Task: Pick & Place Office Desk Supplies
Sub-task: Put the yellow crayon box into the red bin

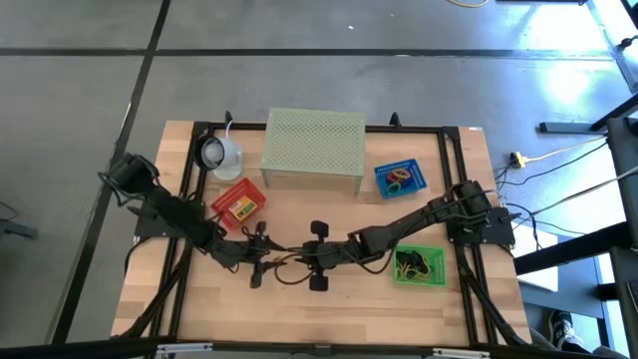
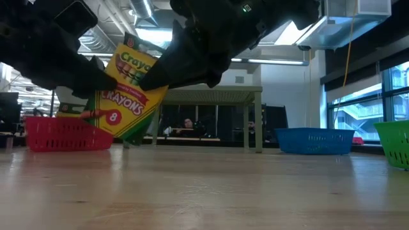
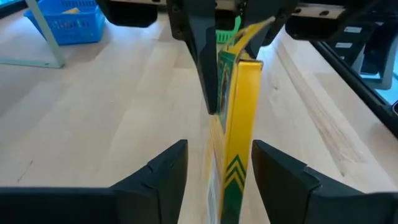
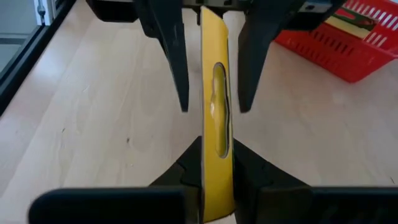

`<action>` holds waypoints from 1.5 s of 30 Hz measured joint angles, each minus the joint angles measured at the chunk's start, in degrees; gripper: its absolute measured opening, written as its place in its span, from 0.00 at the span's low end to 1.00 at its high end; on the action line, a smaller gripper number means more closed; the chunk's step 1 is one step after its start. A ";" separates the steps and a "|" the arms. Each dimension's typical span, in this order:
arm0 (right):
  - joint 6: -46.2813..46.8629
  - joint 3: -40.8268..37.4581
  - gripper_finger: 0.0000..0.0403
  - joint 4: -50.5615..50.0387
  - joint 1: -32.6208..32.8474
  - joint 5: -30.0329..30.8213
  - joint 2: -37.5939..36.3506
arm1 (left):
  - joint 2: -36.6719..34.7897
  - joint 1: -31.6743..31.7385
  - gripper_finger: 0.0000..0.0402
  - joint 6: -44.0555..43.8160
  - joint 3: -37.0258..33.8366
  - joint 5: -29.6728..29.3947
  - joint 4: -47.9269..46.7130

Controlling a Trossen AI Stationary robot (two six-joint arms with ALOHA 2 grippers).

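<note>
A yellow and green Crayola crayon box (image 2: 128, 89) hangs tilted above the middle of the table, clear of the wood. My right gripper (image 4: 216, 142) reaches in from the table's right and is shut on the box. My left gripper (image 3: 219, 144) comes from the table's left and is open. Its fingers stand on either side of the box's other end (image 3: 239, 124), with a gap showing on each side in the right wrist view. In the high view the two grippers meet at the table's middle, left (image 1: 271, 254) and right (image 1: 299, 257). My right gripper pinches the crayon box by its two broad faces, near the end toward the table's right (image 4: 214, 163), between its two fingers (image 4: 247, 167). The fingers come from the right, slanting a little downward. The box stands on edge, tilted and clear of the table.
A red basket (image 1: 239, 202) holding a yellow packet stands at the left. A blue basket (image 1: 399, 178) with loops is at the back right, a green basket (image 1: 419, 264) at the right. The pale green perforated stand (image 1: 312, 148) and a white lamp (image 1: 219, 155) are at the back.
</note>
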 joint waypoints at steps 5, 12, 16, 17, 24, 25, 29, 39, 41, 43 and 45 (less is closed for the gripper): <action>-0.26 0.00 0.11 -0.02 0.00 -0.23 0.00 | 1.71 0.00 0.33 -2.26 1.84 2.63 0.00; -0.24 0.00 0.11 0.10 0.32 -0.90 0.02 | 2.35 0.07 0.09 -3.15 3.34 3.28 -0.49; -0.21 0.00 0.11 0.11 0.33 -1.15 0.02 | 2.37 0.00 0.05 -4.60 3.46 3.21 -0.54; 0.04 0.00 0.12 0.15 0.31 -1.66 0.02 | 2.37 0.00 0.05 -5.23 3.48 3.02 -0.65; 1.75 0.00 0.23 0.33 0.15 -2.40 0.02 | 2.33 0.00 0.08 -8.26 3.77 1.36 -0.69; 1.80 0.00 0.26 -0.12 0.16 -2.45 0.02 | 2.33 0.00 0.08 -8.70 3.77 1.19 -0.83; 1.93 -0.02 0.38 -8.54 0.46 -5.21 -2.67 | 2.33 0.00 0.07 -10.71 3.77 0.63 -0.89; 11.59 0.01 0.46 -33.41 3.49 7.68 -18.31 | 2.33 1.16 0.07 -6.82 3.68 -8.70 6.04; 11.57 0.02 0.46 -35.39 5.44 12.97 -19.73 | 2.33 2.28 0.07 -4.63 3.68 -10.65 11.15; 11.14 0.02 0.45 -36.09 7.64 17.53 -20.54 | 2.31 3.81 0.07 -5.20 3.68 -12.22 16.22; 10.59 0.02 0.43 -36.06 9.93 21.75 -20.72 | 2.30 5.60 0.07 -9.29 3.68 -13.25 19.49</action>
